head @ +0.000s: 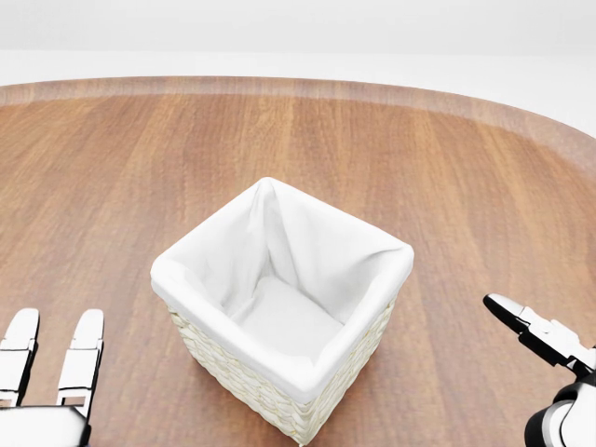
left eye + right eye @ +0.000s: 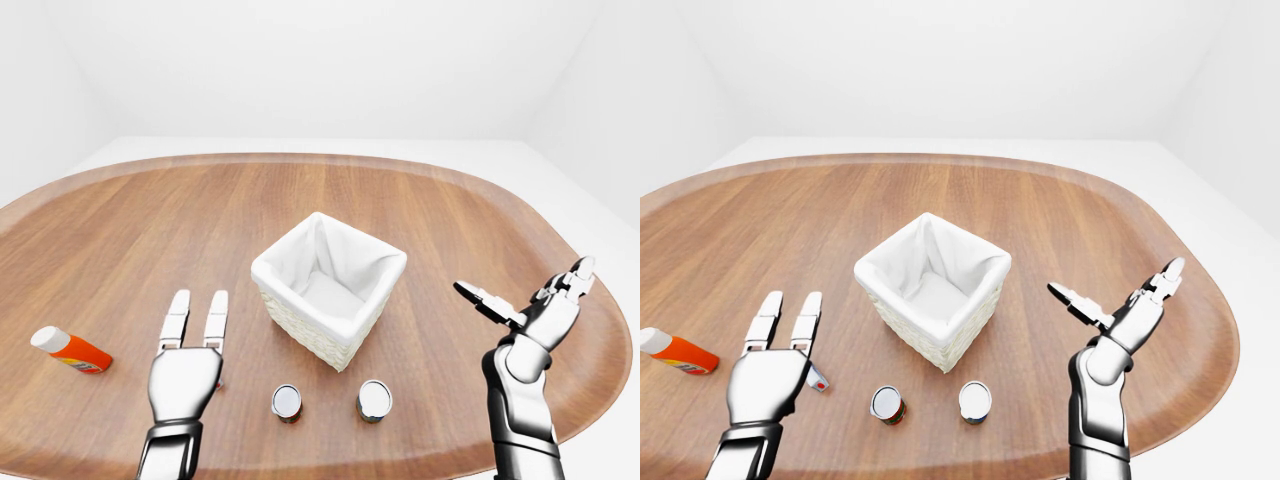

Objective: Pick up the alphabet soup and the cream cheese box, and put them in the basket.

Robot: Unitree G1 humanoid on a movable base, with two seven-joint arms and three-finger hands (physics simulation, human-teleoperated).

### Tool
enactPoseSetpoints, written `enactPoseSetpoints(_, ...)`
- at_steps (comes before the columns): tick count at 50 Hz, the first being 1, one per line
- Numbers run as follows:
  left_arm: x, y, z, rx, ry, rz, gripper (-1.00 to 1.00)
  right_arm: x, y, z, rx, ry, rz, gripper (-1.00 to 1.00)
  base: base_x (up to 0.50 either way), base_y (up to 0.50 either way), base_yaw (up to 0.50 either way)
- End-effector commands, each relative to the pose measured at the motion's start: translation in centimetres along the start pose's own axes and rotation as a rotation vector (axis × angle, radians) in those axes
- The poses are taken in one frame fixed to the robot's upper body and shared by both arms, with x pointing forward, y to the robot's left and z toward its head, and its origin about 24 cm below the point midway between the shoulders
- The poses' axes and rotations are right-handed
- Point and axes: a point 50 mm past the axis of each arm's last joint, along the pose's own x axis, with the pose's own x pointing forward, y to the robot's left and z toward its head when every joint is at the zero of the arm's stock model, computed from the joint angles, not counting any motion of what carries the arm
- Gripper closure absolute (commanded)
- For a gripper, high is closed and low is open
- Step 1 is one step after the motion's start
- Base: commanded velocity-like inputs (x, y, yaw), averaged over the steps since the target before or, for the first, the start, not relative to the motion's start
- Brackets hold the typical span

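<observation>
Left-eye view: the cloth-lined wicker basket (image 2: pixel 330 288) sits mid desk (image 2: pixel 150 220), with two upright cans (image 2: pixel 287 402) just below it and an orange bottle (image 2: pixel 70 350) lying far left. Head view: left hand (image 1: pixel 47 386) flat, fingers straight out; right hand (image 1: pixel 545 345) spread, both holding nothing. Right-eye view: something small pokes out beside the left hand; can't tell if it's the cream cheese box.

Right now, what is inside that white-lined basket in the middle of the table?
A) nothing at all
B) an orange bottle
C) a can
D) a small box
A: the basket shows only its bare white lining, while the two cans stand on the table outside it.
</observation>
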Motion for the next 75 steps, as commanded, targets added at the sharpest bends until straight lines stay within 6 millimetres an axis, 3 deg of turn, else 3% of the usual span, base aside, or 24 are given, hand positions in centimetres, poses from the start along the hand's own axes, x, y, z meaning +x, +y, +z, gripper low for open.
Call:
enactPoseSetpoints(1,-0.1,-2.2,0.6,0.016,-0.055,-0.066,-1.0,-0.1,0.0,0.1,0.006,-0.002,0.0,-1.0,0.0,0.0,0.0)
enactPoseSetpoints(7,0.0,-3.7,0.8,0.014,-0.065,-0.104,-1.0,0.0,0.0,0.0,-0.003,0.0,0.002,-1.0,0.0,0.0,0.0)
enactPoseSetpoints(30,0.0,-6.0,-0.1,0.014,-0.039,-0.168,-1.0,-0.1,0.0,0.1,-0.001,-0.005,0.002,-1.0,0.0,0.0,0.0)
enactPoseSetpoints(47,0.8,-9.7,-0.8,0.006,0.0,-0.216,-1.0,-0.1,0.1,-0.1,-0.011,-0.001,0.006,-1.0,0.0,0.0,0.0)
enactPoseSetpoints(64,0.7,-11.1,-1.0,0.012,0.009,-0.273,-1.0,-0.1,0.2,-0.2,-0.02,0.001,0.009,-1.0,0.0,0.0,0.0)
enactPoseSetpoints(75,0.7,-13.1,-1.3,0.013,0.018,-0.387,-1.0,-0.1,0.2,-0.1,-0.021,-0.005,0.009,-1.0,0.0,0.0,0.0)
